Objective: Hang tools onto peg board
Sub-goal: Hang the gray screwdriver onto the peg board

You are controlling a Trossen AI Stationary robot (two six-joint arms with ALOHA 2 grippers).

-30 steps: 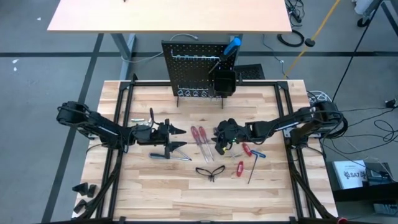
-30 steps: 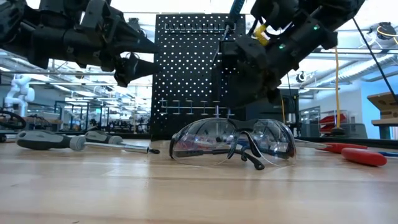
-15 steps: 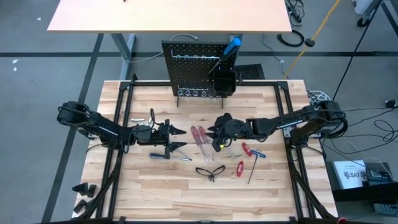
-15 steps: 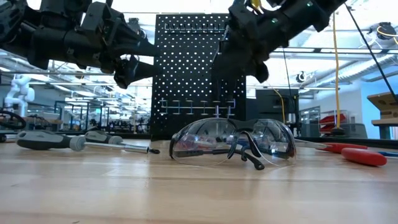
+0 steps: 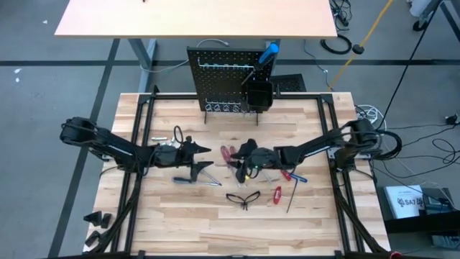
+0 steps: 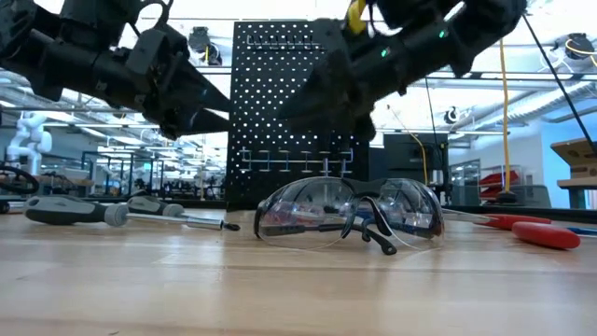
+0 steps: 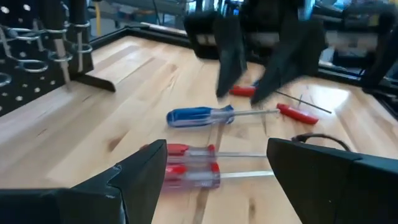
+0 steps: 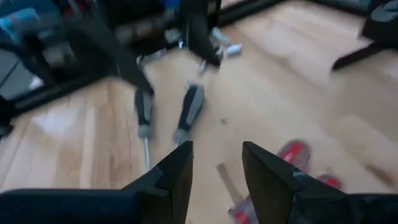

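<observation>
The black peg board stands upright at the table's far edge, with a square black bin on it. Two red-handled screwdrivers and a blue-handled one lie mid-table. Black-handled screwdrivers lie near my left gripper. The glasses rest on the wood nearer the front. My left gripper is open and empty, left of the red screwdrivers. My right gripper is open and empty, hovering above the table just right of them, over the blue one.
Red-handled hex keys lie right of the glasses. Small silver pieces lie at the left. A dark frame runs round the tabletop. Bare wood lies toward the near edge.
My right gripper has moved toward the table's left edge, from beside the hex keys to just right of the red screwdrivers, staying open and above the table. My left gripper has sunk slightly lower over the table. No tool has moved.
</observation>
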